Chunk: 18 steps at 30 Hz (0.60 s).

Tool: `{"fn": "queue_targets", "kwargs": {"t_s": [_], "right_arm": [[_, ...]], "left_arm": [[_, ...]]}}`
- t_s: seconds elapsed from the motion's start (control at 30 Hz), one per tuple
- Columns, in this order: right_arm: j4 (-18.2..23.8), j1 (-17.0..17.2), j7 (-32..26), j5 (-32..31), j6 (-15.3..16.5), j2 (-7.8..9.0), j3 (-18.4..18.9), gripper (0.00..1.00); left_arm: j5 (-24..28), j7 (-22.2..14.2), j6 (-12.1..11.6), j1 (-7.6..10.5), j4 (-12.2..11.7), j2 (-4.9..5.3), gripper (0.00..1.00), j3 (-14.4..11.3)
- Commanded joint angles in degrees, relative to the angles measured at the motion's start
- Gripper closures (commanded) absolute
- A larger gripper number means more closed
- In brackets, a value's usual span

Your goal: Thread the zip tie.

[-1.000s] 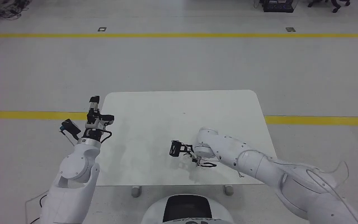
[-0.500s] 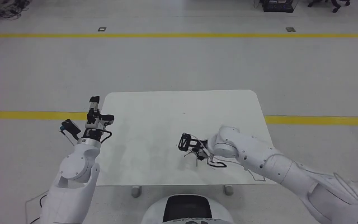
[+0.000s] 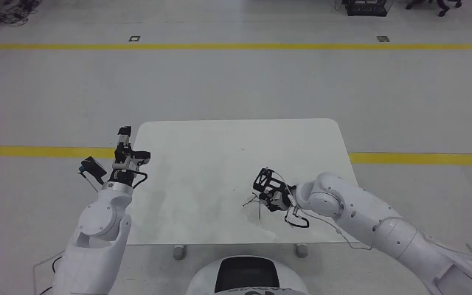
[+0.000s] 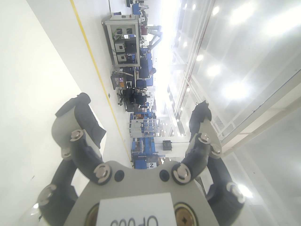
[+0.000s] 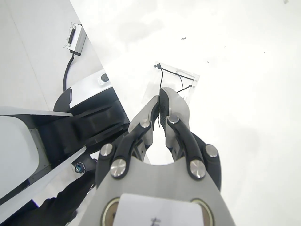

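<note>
– Starting with the right claw [image 5: 160, 92]: what state?
– Clenched on a thin black plastic zip tie [image 5: 161, 78]. The strand runs between the pads and out past the tips, with a small square head at the far end.
– Where is that in the top view?
– The right claw [image 3: 264, 193] is lower right of centre in the frame, over the white rectangular surface [image 3: 221, 147] and near its front edge. The zip tie [image 3: 254, 200] shows as thin black lines just left of the claw.
– What's under it?
– A clear rectangular plastic plate [image 5: 150, 90], just past the fingertips. It's either on the surface [image 5: 235, 48] or lifted off it, cannot tell which. The tie's head sits at one corner of the plate; cannot tell if it touches. A second thin black tie [image 5: 169, 71] lies across the plate along its far edge.
– Left claw?
– The left claw [image 4: 141, 101] is released, fingers wide apart, nothing between them. In the top view the left claw [image 3: 127, 151] is at the middle left of the frame, at the surface's left edge. It's well apart from the right claw and the zip tie.
– Anything else?
– A grey metal box with a handle and black cable [image 5: 75, 39] sits on the floor beside the surface's edge. A yellow floor line [image 3: 221, 46] runs across the upper part of the top view.
</note>
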State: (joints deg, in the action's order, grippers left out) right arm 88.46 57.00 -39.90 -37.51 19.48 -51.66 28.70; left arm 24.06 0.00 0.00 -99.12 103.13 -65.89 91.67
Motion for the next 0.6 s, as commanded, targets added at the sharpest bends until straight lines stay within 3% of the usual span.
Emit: {"fn": "queue_targets", "kwargs": {"t_s": [0.0,0.13,0.27,0.57], "right_arm": [[0.0,0.0,0.0,0.0,0.0,0.0,0.0,1.0],[-2.17,1.76,5.73,4.74,-0.56,0.22,2.56,1.0],[-3.6,5.53,11.54,15.99,0.0,1.38,7.17,1.0],[-4.32,10.08,11.38,32.76,0.0,2.82,12.59,1.0]], "left_arm": [[0.0,0.0,0.0,0.0,0.0,0.0,0.0,0.0],[0.0,0.0,0.0,0.0,0.0,0.0,0.0,0.0],[0.0,0.0,0.0,0.0,0.0,0.0,0.0,0.0],[0.0,0.0,0.0,0.0,0.0,0.0,0.0,0.0]]}}
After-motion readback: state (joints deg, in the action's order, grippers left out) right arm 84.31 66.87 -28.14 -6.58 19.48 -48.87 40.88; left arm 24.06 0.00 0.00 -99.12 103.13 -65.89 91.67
